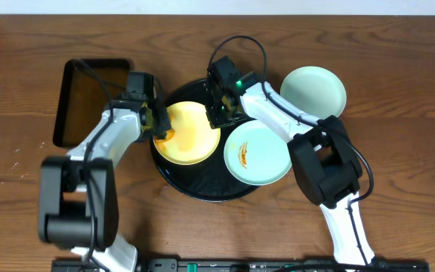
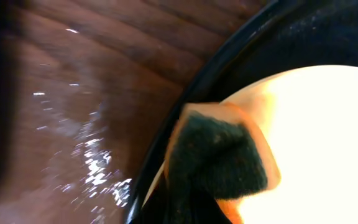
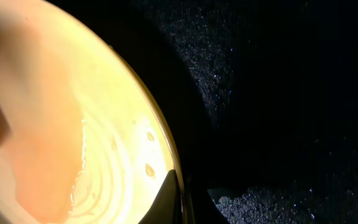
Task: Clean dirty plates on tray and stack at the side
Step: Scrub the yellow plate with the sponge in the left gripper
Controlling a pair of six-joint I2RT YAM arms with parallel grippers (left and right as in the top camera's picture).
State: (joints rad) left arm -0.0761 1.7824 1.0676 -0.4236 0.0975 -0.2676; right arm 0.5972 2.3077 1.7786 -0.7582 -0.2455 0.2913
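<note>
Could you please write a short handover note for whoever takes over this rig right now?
Left gripper: shut on the sponge, which is pressed on the yellow plate at its left edge.
Right gripper: shut on that plate's right rim, apparently steadying it.
The yellow plate lies on the round tray, with an orange tint on it.
Smeared mint plate: overlaps the tray's right edge, unwiped.
Clean mint plate: on the table at right, the only one set aside.
Left to do: finish the yellow plate, wipe the smeared one, stack both.
</note>
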